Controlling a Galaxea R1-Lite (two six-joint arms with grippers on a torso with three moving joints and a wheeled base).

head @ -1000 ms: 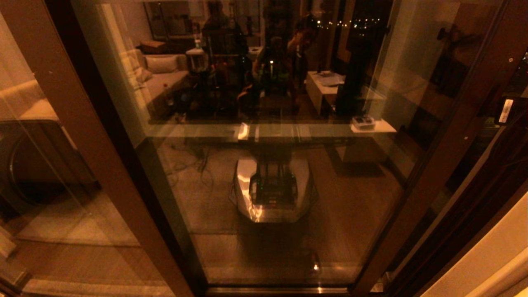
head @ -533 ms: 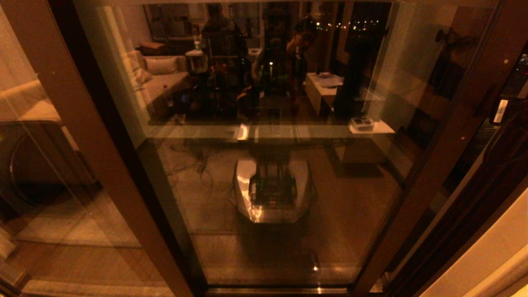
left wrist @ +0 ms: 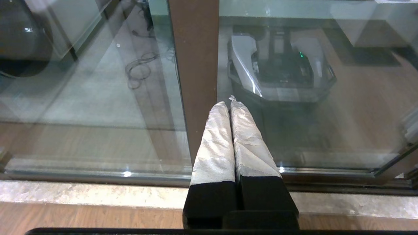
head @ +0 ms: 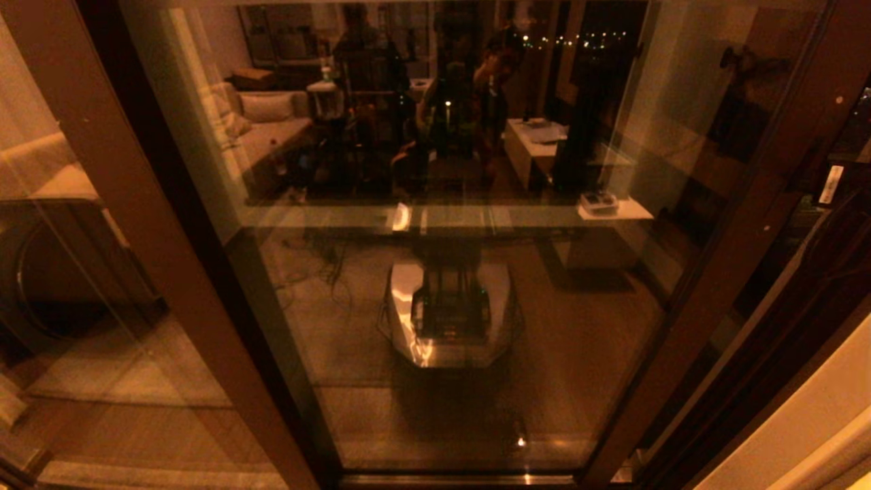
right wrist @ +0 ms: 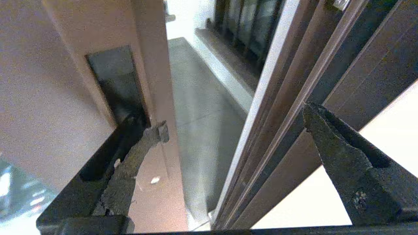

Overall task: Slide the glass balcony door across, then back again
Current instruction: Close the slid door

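glass balcony door [head: 442, 272] upright, long axis vertical, right gripper [right wrist: 235, 127] jaws wide apart, empty, left gripper [left wrist: 230, 104] closed, empty

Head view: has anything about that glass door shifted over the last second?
Barely. The glass balcony door has its right stile back where it stood a second ago, after drifting slightly left in between. Nothing was visibly taken hold of or let go. The right tool is open beside the recessed handle; the left tool is shut, low before the door.
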